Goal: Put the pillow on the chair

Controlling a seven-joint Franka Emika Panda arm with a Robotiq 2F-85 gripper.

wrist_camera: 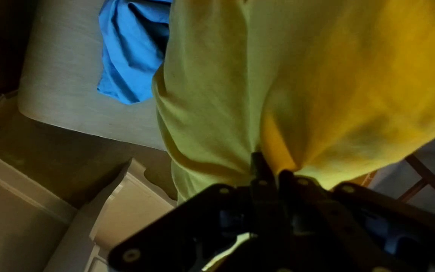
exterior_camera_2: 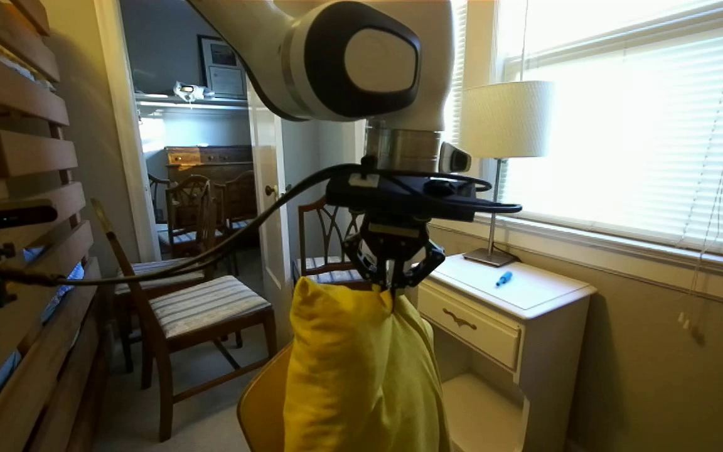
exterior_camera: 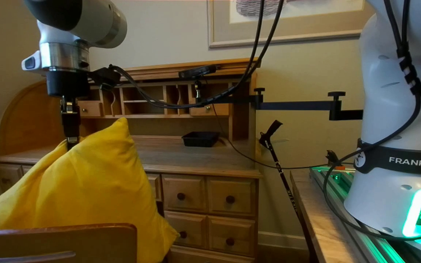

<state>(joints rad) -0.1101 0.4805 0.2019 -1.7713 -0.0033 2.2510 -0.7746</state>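
"Standing here behind the chair [exterior_camera: 57, 244], what's nearest us?"

"Its plain back, at the left, covering the low left part of the pillow [exterior_camera: 97, 182]. The pillow is just beyond, upright and wrinkled, one corner poking up on the right. I'd guess it's over the chair, but I can't tell whether its underside rests on anything."

"Why's it standing so tall?"

"The hand [exterior_camera_2: 393, 289] has it by the top edge: fingers [wrist_camera: 261, 170] squeezed nearly together, a fold of fabric pinched between. Sensible, I think, since the stuffed middle looks too fat for that grip. Pointing straight down, it lets the rest droop underneath."

"And the blue cloth [wrist_camera: 130, 56]?"

"In the wrist view it shows past the pillow's edge, on a pale surface [wrist_camera: 66, 75] that may belong to the chair; I'm not sure."

"Nearly done, then?"

"Looks like easing down and letting go remain. Release it propped too steeply and something that floppy could flop sideways."

"Farther off?"

"A camera [exterior_camera: 197, 71] on a bar [exterior_camera: 294, 106] reaching in from the right, presumably so it can watch without crowding the arm [exterior_camera: 75, 25]. Farthest, the wooden desk [exterior_camera: 181, 157], holding a black tray [exterior_camera: 200, 139] toward its right side."
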